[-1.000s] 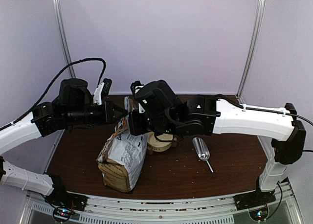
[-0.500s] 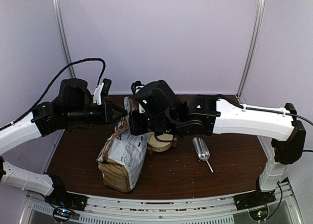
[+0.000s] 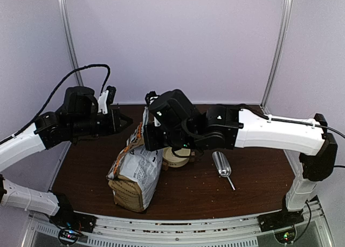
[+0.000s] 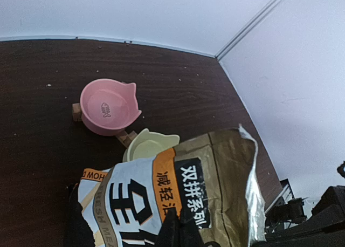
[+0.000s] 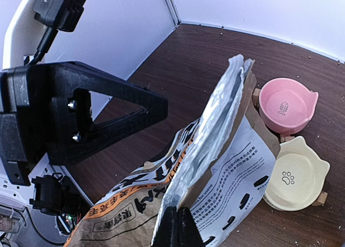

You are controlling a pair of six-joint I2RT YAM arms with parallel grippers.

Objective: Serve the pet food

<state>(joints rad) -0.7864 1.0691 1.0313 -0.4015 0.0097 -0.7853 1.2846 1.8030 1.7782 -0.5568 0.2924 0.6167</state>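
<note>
Right gripper (image 5: 177,219) is clamped shut on the top lip of the bag (image 5: 232,166), pinching the silver-lined edge. The bag stands on the surface (image 3: 188,194), leaning a touch. Left gripper (image 5: 161,104) has its jaws closed and holds nothing; its tip is aimed at that same lip and just apart from it. No pet food on show anywhere. It's hidden, inside the bag by my reckoning, because both bowls sit bare. The pink bowl (image 5: 285,104) lies out ahead of the right gripper and off to its right. The cream bowl (image 5: 294,177) is nearer in, just beside the bag's flank.

Here's what it all turns on. The flattened mouth runs straight out ahead of the right gripper's fingers to a peak, its two walls pressed together. The bowls sit on the side of the bag away from the left gripper. The scoop (image 3: 221,163) lies past the bowls, well apart from the left gripper, down beside the right forearm. The right arm is nearer to everything but occupied; the left is free, so I'd say parting that mouth falls to it.
</note>
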